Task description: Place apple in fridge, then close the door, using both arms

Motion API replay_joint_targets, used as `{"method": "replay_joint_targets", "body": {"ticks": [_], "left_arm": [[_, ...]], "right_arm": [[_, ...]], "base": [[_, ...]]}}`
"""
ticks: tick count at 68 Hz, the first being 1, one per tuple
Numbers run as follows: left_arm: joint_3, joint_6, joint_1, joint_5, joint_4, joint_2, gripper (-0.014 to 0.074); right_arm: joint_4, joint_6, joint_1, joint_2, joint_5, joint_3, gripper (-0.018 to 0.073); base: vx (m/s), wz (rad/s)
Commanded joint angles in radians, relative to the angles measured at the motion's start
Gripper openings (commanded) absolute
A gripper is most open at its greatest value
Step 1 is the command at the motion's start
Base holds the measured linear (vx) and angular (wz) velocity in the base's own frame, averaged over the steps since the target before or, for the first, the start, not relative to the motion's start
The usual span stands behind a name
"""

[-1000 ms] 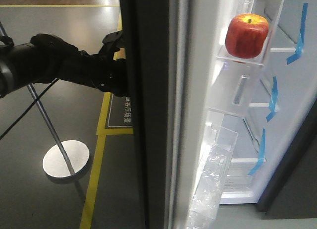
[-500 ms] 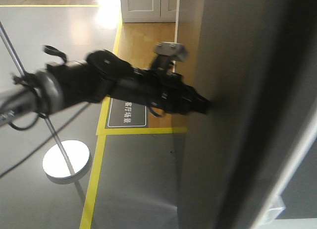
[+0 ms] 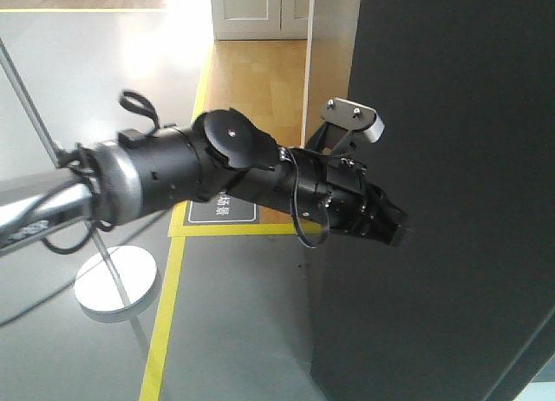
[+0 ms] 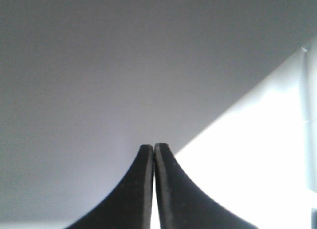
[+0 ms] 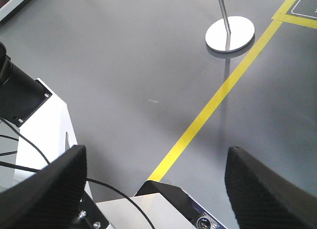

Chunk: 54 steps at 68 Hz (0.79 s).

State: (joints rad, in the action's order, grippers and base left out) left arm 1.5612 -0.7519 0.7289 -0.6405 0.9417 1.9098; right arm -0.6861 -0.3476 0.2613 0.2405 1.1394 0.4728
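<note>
Blk arm (image 3: 234, 167) w/ silver section (image 3: 121, 191), looped cable (image 3: 297, 214).

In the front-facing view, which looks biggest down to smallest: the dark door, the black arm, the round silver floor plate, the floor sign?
1. door
2. arm, enlarged by nearness to the camera
3. round silver plate
4. floor sign, partly hidden by the arm, so its place against the plate is unsure

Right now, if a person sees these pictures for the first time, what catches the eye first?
The black left arm stretches across the middle of the front view, its left gripper shut and right at the tall dark grey door that fills the right side. At lower left, a yellow floor line runs past a round silver stand base.
</note>
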Motion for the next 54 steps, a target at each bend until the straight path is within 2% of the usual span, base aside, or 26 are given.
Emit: {"method": "replay_joint_targets", "body": {"ticks": [1, 7, 13, 19, 25, 31, 36, 54], "left_arm": [[0.029, 0.146, 0.002, 0.003, -0.159, -0.117, -0.0006], [0.023, 0.303, 0.002, -0.006, -0.390, -0.171, -0.0006], [0.021, 0.450, 0.002, -0.016, -0.577, -0.220, -0.0006], [-0.026, 0.557, 0.002, 0.020, -0.722, -0.272, -0.0006], [-0.121, 0.635, 0.000, 0.063, -0.816, -0.348, -0.0006], [-0.215, 0.647, -0.015, 0.101, -0.860, -0.425, -0.0006], [-0.289, 0.643, -0.045, 0.117, -0.864, -0.486, -0.0006], [-0.463, 0.623, -0.220, 0.118, -0.860, -0.670, -0.0006]], "right_arm": [[-0.041, -0.010, -0.002, 0.012, -0.044, 0.021, 0.0548], [-0.041, -0.010, -0.002, 0.012, -0.044, 0.021, 0.0548], [-0.041, -0.010, -0.002, 0.012, -0.044, 0.021, 0.0548], [-0.040, -0.010, -0.002, 0.012, -0.045, 0.021, 0.0548], [-0.040, -0.010, -0.002, 0.012, -0.045, 0.021, 0.0548], [-0.040, -0.010, -0.002, 0.012, -0.045, 0.021, 0.0548], [-0.040, -0.010, -0.002, 0.012, -0.045, 0.021, 0.0548], [-0.026, -0.010, -0.002, 0.012, -0.048, 0.021, 0.0548]], "base": [[0.00, 0.00], [0.00, 0.00], [0.00, 0.00], [0.00, 0.00], [0.00, 0.00], [0.00, 0.00], [0.00, 0.00], [0.00, 0.00]]}}
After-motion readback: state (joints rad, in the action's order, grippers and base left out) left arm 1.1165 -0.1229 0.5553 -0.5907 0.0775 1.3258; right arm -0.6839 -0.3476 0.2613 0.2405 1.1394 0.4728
